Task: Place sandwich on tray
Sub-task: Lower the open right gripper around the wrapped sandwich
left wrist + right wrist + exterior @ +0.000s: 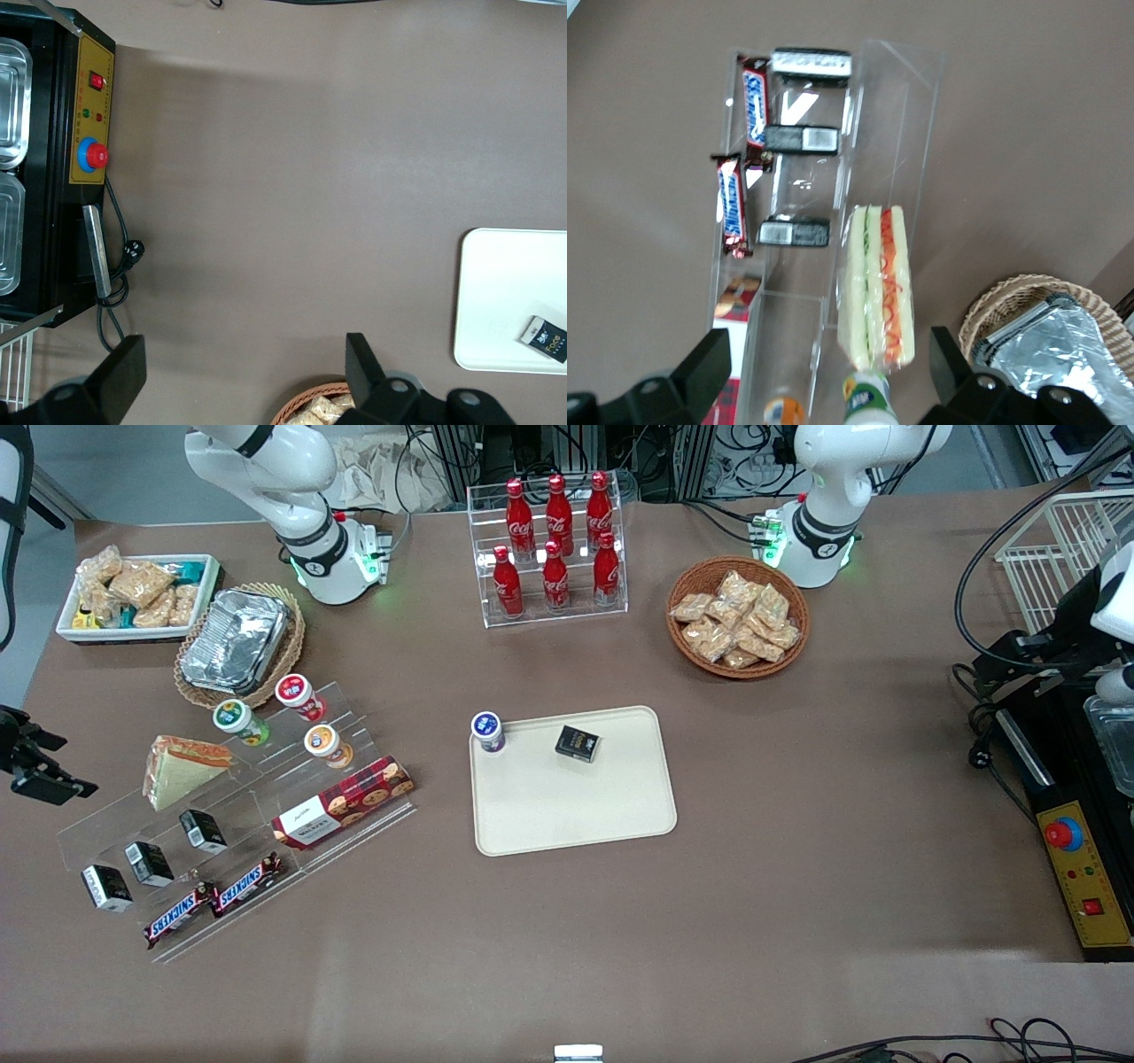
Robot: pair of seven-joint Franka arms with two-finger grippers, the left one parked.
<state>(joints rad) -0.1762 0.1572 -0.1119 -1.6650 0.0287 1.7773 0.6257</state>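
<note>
My gripper [824, 372] hangs above the working arm's end of the table with its two fingers [700, 367] spread wide and nothing between them. In the wrist view it looks straight down on the sandwich [879, 285], which lies on the upper step of the clear acrylic stand [235, 824], its orange-red and green filling edge turned up toward me. In the front view I see the gripper only as a dark shape at the table's edge [35, 766], so I would not swear to its height over the stand. The sandwich [182, 769] sits just beside a green-capped cup [240, 722]; lower steps carry three small black boxes [152, 863], a red biscuit box [344, 802] and two Snickers bars [213, 899]. Toward the corner farther from the camera sits the foil tray in its wicker basket [237, 642]. The tray [576, 815] lies near the table's middle, well apart from the sandwich, holding a purple-capped cup [488, 732] and a black box [578, 743].
</note>
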